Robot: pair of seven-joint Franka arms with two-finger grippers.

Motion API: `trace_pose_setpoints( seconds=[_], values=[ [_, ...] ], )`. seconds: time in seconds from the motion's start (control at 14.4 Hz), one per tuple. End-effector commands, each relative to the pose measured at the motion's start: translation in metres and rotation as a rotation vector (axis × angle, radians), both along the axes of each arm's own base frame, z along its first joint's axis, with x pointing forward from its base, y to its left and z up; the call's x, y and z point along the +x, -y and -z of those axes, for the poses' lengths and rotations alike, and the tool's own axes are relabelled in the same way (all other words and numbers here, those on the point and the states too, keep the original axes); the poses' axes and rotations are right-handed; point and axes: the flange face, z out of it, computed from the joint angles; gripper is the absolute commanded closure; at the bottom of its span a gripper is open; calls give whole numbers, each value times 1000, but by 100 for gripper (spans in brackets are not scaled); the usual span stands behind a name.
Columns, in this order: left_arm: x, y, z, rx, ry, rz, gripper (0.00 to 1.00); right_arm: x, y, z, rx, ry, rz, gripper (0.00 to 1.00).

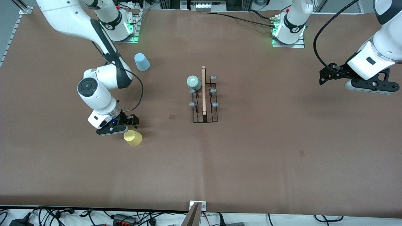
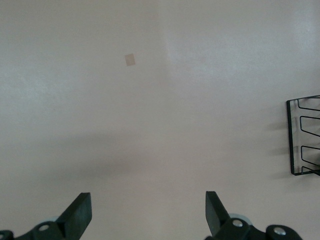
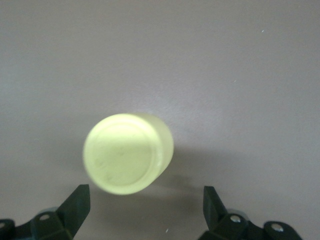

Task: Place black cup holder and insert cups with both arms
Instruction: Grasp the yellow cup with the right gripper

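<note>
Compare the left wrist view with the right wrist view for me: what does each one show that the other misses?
Only the left wrist view shows one end of the black cup holder at the picture's edge and a small square mark on the table.

Only the right wrist view shows the yellow cup, upside down, base toward the camera, ahead of the right gripper and not between its fingers.

Both show bare brown table and an open gripper holding nothing; in the left wrist view that is the left gripper.

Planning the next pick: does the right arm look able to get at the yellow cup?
Probably yes: the right gripper hangs open just above the yellow cup, which stands upside down alone on bare table, nothing between.
</note>
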Motion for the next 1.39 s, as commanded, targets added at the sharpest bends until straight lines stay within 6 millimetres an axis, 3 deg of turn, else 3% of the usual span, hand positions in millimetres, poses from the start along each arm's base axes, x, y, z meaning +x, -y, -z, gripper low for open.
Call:
trace_pose_setpoints(
  seconds=[0.0, 0.35, 0.9, 0.97, 1.04, 1.18, 1.32],
  values=[
    [-1, 2, -7, 20, 0, 1, 0, 11, 2, 7, -3, 54, -22, 0],
    [-1, 2, -7, 20, 0, 4, 0, 21, -15, 8, 18, 80, -13, 0],
    [-1, 2, -7, 20, 0, 4, 0, 28, -19, 13, 19, 115, -38, 0],
    [-1, 2, -7, 20, 0, 4, 0, 28, -19, 13, 18, 117, -40, 8],
    [-1, 2, -7, 20, 0, 2, 0, 29, -18, 13, 17, 117, -40, 27],
    [-1, 2, -7, 20, 0, 2, 0, 29, -19, 13, 15, 119, -46, 76],
    [-1, 2, -7, 20, 0, 1, 0, 30, -22, 3, 14, 133, -61, 98]
  ],
)
